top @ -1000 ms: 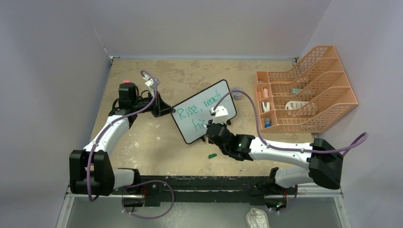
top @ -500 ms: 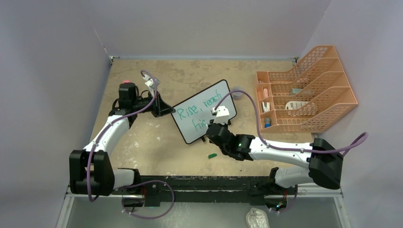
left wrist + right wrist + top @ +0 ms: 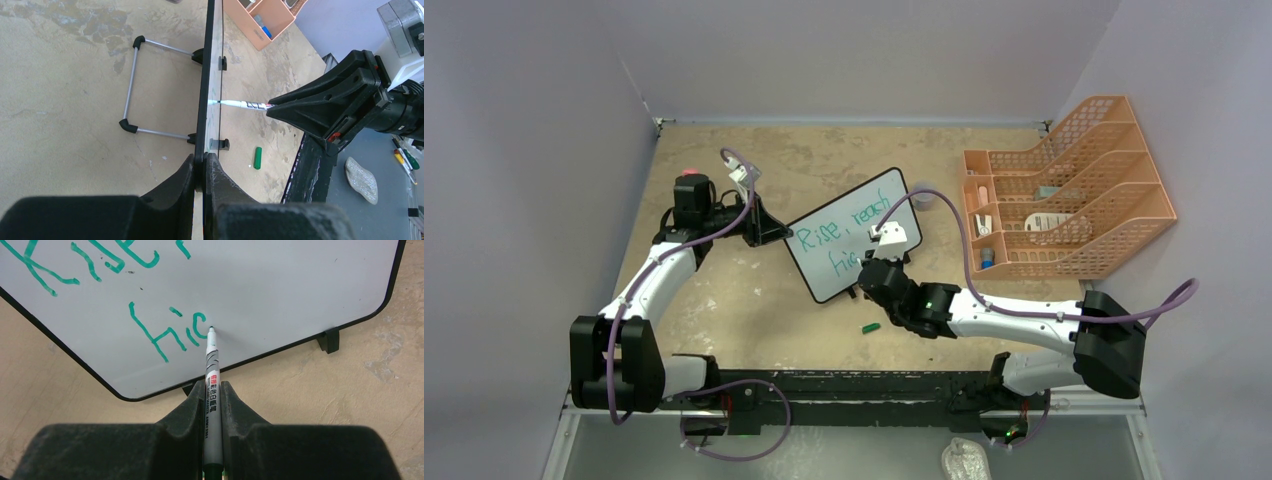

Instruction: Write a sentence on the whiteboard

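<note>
Whiteboard (image 3: 849, 228) stood propped on the table (image 3: 724, 290), one edge pinched in your left jaws. The sentence (image 3: 170, 332) read "Rise, reach" and "hic". Your right jaws pinched the marker (image 3: 212, 385), its tip touching the board. By my judgement, most of the second line remained.
</note>
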### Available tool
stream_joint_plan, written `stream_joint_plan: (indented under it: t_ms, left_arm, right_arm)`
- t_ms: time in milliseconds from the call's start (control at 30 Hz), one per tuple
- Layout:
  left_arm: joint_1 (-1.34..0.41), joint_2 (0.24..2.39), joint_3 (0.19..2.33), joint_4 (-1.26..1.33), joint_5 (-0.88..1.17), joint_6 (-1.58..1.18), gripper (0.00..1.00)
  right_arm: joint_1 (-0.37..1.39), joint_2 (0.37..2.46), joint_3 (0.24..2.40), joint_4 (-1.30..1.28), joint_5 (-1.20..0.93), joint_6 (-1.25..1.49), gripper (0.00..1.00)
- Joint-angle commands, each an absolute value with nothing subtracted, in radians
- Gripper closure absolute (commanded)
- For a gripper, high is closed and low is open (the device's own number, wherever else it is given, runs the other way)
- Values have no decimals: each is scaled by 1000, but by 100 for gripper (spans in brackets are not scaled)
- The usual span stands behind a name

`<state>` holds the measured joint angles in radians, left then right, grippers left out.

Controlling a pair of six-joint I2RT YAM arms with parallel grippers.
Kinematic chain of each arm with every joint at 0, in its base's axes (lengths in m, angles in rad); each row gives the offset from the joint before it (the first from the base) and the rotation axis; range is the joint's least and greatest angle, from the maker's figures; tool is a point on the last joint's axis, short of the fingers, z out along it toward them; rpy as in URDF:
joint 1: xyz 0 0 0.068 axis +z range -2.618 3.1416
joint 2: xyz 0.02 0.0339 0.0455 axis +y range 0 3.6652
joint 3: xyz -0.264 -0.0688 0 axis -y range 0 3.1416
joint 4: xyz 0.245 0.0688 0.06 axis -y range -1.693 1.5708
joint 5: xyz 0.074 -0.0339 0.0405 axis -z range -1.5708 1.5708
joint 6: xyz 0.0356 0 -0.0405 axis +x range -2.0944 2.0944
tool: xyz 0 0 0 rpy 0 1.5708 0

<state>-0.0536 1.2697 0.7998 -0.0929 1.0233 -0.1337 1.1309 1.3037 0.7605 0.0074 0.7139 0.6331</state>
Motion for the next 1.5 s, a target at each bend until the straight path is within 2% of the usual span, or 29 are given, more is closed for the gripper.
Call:
stream_joint_plan:
  t_ms: [0,1467]
  left_arm:
    - [-56,1282,821,-106,1010,-97,100]
    - [-56,1282,821,-104,1010,-97,100]
  right_arm:
    - [1126,1285,787,55,753,619,100]
    - [1125,1299,780,27,732,648,100]
